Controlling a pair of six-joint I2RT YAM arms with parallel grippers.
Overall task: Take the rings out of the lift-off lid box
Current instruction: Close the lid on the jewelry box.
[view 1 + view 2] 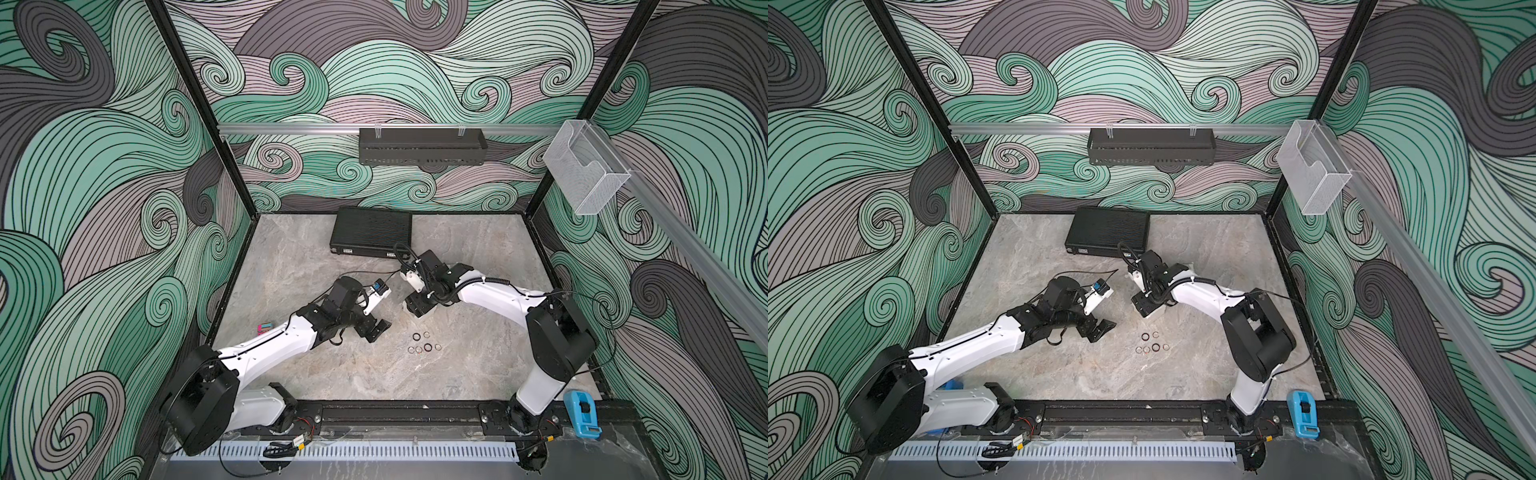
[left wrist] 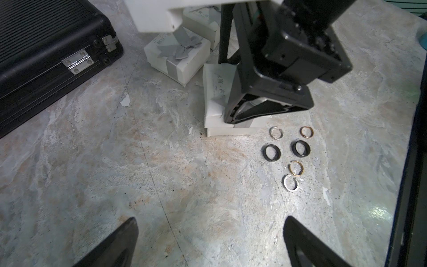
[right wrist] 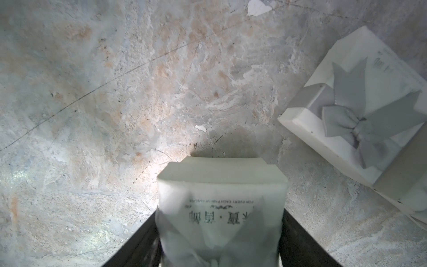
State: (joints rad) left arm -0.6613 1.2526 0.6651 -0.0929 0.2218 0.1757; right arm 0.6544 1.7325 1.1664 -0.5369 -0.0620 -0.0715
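White ribbon box (image 3: 221, 180) clamped in my R gripper (image 3: 221, 209); L gripper (image 2: 210, 219) spread wide, empty; six rings (image 2: 294, 150) already out. Best: keep box flat, release w/o nudging them.

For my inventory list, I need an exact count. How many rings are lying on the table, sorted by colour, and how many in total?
Silver rings: 2
Black rings: 2
Gold rings: 2
Total: 6
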